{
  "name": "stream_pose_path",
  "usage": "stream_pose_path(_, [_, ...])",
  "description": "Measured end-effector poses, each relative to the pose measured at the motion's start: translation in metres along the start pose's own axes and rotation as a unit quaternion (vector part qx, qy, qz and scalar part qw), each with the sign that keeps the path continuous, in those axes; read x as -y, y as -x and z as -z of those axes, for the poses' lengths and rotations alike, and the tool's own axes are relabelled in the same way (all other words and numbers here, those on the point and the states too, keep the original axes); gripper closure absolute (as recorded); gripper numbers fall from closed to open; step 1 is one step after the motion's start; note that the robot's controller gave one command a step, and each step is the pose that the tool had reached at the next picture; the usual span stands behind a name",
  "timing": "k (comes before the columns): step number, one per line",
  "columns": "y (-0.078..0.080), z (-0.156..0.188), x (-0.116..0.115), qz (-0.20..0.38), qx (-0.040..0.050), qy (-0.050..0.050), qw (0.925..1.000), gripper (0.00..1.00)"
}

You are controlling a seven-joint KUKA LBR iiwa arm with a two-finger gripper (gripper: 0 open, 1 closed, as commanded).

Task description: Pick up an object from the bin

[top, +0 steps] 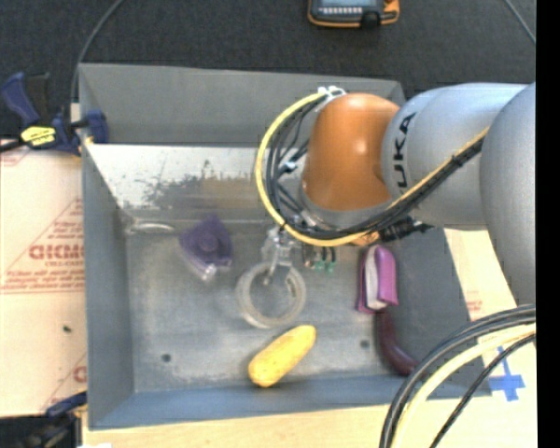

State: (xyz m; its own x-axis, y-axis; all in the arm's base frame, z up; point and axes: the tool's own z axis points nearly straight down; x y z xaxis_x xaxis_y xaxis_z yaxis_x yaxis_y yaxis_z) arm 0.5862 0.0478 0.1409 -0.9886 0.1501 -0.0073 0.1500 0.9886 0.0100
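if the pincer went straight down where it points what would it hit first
Probably the rim of the clear ring lying right below the pincer, though its height above the ring is unclear.

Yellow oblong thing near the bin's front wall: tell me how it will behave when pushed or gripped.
The yellow thing looks rounded and tapered, so a sideways nudge would probably roll it on the bin floor. Its surface looks matte and bumpy, so it is likely not slippery. Nothing lies on it, so it should lift free.
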Motion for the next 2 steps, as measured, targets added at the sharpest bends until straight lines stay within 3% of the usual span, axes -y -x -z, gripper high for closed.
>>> stream_pose_path(1, [-0.001,0.026,0.000,0.000,-0.0028,0.000,1.0000,1.00])
stream_pose_path(2, [0.001,0.044,0.000,-0.001,0.0012,0.000,1.0000,1.00])
